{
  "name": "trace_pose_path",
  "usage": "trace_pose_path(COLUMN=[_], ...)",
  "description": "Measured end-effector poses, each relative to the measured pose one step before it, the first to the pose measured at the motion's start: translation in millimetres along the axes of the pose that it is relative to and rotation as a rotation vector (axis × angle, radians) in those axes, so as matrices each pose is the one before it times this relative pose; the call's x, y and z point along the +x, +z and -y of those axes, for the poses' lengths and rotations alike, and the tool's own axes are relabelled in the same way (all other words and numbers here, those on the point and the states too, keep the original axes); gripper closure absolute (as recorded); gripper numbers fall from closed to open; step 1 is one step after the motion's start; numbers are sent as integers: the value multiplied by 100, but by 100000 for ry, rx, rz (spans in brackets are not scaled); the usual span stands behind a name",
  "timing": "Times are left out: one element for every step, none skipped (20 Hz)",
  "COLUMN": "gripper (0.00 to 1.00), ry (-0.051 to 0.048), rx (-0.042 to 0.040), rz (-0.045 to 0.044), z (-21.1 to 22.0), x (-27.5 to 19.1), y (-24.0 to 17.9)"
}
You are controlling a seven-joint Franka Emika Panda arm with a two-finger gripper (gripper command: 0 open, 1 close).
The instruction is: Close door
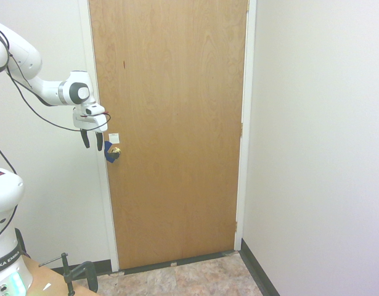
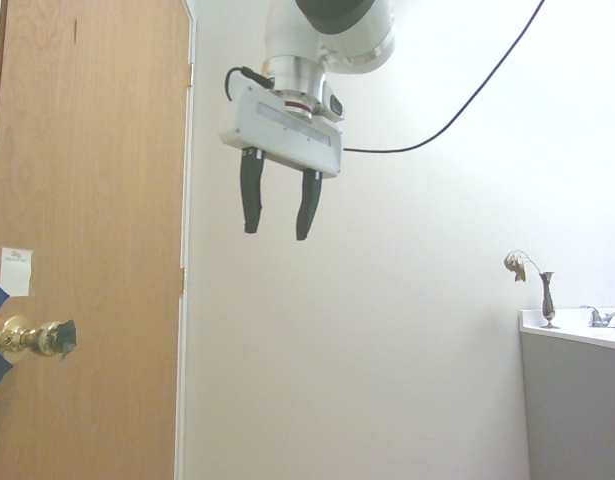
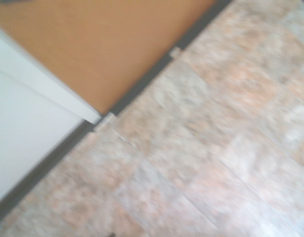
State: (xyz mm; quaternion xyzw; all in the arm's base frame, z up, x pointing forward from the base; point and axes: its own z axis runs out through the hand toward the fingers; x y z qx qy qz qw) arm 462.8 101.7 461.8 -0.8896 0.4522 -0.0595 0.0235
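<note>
**Open tool hanging beside the wooden door**

We are seeing the tool [image 1: 92,141] hanging in the air with its two dark, tapered fingers [image 2: 251,190] spread apart, gripping nothing. It is hovering just beside the door [image 1: 171,123], a flat orange-brown slab with fine grain, sitting in its white frame. A round brass knob [image 1: 114,152] wrapped in blue tape is gleaming below a small white sticker [image 1: 113,138]. Mottled stone-look floor tiles [image 3: 206,148] are showing blurred in the wrist view.

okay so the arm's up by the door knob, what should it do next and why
Probably back the pincer away. The door appears to sit flush in its frame, and the open pincer hangs just beside the knob, holding nothing. Little seems left to push.
</note>
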Motion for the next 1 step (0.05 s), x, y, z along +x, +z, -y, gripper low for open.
trace_pose_path(gripper=[0], ry=[666], rx=[-1101], rz=[-126], z=[-1764], x=[94], y=[-327])
